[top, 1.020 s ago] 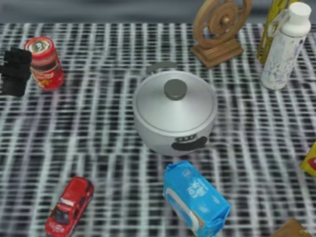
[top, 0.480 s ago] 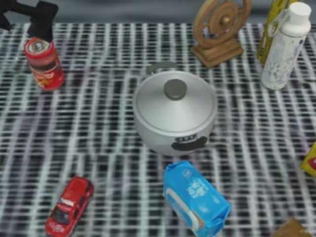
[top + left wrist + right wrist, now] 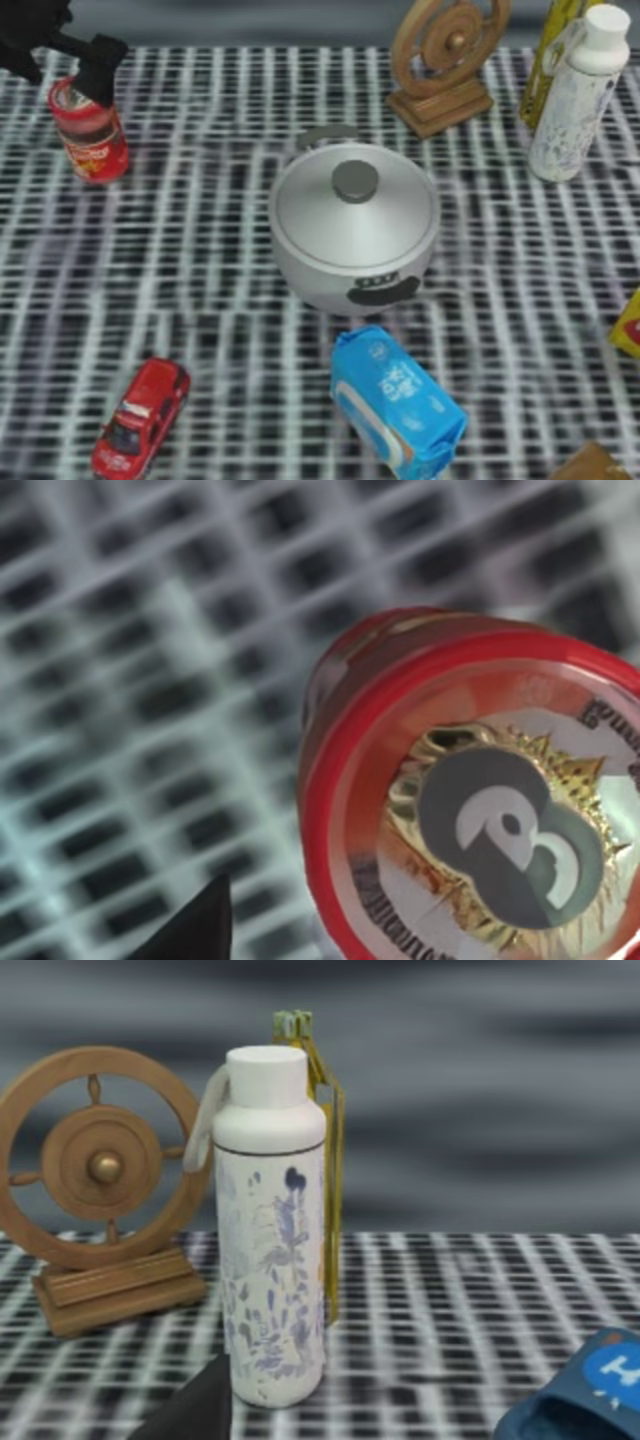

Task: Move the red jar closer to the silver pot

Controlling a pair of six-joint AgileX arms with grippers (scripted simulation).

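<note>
At the far left corner of the tabletop [image 3: 200, 300], my left hand [image 3: 70, 55] hangs directly over the red jar [image 3: 88, 128], its dark fingers overlapping the jar's lid in the top view. I cannot tell from these views whether that hand is wide or narrow, nor whether it touches the jar. The left wrist view looks almost straight down on the jar's red lid [image 3: 480, 800], with one dark fingertip [image 3: 195, 925] showing to one side of it, clear of the jar.

The jar stands upright on the checked cloth, well apart from the silver pot [image 3: 353, 225], which sits lidded near the tabletop's middle. A blue packet [image 3: 397, 400] lies just in front of the pot; a red toy car [image 3: 140, 417] lies near the front left. A wooden wheel ornament [image 3: 445, 60] and a white bottle [image 3: 580, 95] stand at the far right.

My right hand is outside the top view; its wrist camera faces the white bottle and the wheel.
</note>
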